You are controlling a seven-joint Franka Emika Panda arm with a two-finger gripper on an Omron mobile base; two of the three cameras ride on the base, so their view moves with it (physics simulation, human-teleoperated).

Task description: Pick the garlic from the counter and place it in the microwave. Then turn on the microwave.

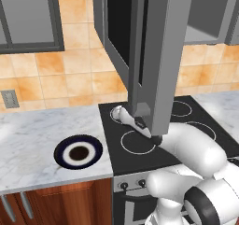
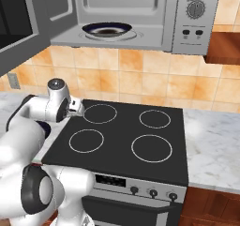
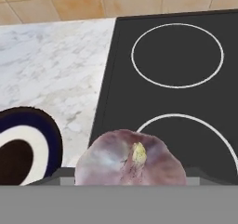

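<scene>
The garlic [image 3: 128, 158], a pinkish-white bulb with a pale tip, sits close to the camera between the jaws of my gripper [image 3: 130, 179], lifted off the surface. It hangs over the black stovetop [image 3: 176, 79], just inside its left edge. In the left base view my hand [image 1: 121, 114] pokes out from behind the microwave's open door [image 1: 154, 56], low over the stove's back left ring. The right base view has the gripper [image 2: 79, 109] at the stove's left edge, below the open microwave [image 2: 192, 18].
A dark-blue plate with a white ring [image 1: 78, 153] lies on the counter left of the stove. Another dish [image 2: 108, 30] rests inside the microwave cavity. The open door [image 2: 18, 23] hangs over the left side. Wall cabinets [image 1: 28, 18] flank the microwave.
</scene>
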